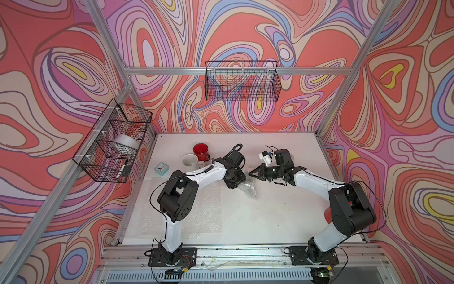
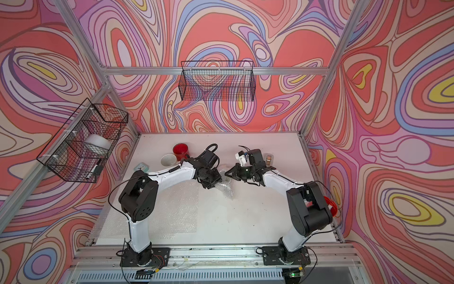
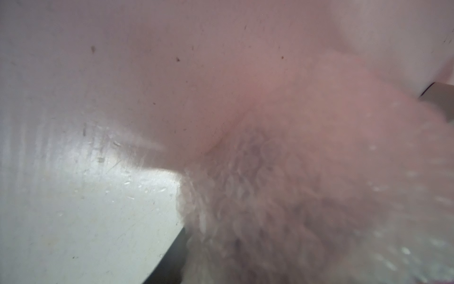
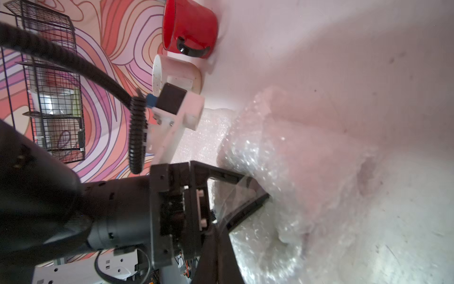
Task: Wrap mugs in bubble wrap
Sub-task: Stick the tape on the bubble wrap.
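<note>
Mint clock (image 1: 161, 168) near white mug (image 1: 190, 160), red mug (image 1: 200, 149) just beside

Swirly pink/red walls (image 1: 245, 29), alu frame (image 1: 172, 70), wire basket (image 1: 242, 81) on back rail, white tabletop (image 1: 270, 216).

Mugs in open view: two, one red mug (image 1: 201, 150), one white mug (image 1: 190, 160). Bubble wrap: two pieces, one flat sheet (image 1: 204, 214), one crumpled bundle (image 1: 250, 189). Clock (image 1: 161, 168): one. Wire baskets: two, back basket (image 1: 242, 91), side basket (image 1: 98, 157). White roll (image 1: 126, 145): one. Marker (image 1: 122, 169): one.
</note>
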You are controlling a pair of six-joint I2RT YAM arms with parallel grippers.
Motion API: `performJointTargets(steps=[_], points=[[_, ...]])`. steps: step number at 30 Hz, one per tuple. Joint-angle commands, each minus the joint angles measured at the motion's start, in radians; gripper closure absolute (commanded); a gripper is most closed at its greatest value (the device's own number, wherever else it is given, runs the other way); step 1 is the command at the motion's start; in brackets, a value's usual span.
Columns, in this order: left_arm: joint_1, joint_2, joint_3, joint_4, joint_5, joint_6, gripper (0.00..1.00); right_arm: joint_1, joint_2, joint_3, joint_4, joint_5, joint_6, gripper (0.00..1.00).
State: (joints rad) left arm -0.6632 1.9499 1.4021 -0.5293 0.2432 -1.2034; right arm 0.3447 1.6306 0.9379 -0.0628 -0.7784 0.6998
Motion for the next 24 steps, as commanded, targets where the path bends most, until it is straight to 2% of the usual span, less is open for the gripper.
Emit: performJointTargets(steps=[1, 12, 24], points=[[-0.010, -0.003, -0.025, -0.020, -0.009, -0.021, 0.54, 0.010, -0.036, -0.027, -0.005, -0.016, -0.007, 1.00], [-0.010, 0.000, -0.016, -0.025, -0.007, -0.019, 0.54, 0.039, 0.010, -0.030, 0.000, -0.004, 0.001, 1.00], [-0.010, 0.010, 0.000, -0.040, -0.008, -0.012, 0.54, 0.046, -0.022, -0.058, 0.091, 0.005, 0.096, 1.00]])
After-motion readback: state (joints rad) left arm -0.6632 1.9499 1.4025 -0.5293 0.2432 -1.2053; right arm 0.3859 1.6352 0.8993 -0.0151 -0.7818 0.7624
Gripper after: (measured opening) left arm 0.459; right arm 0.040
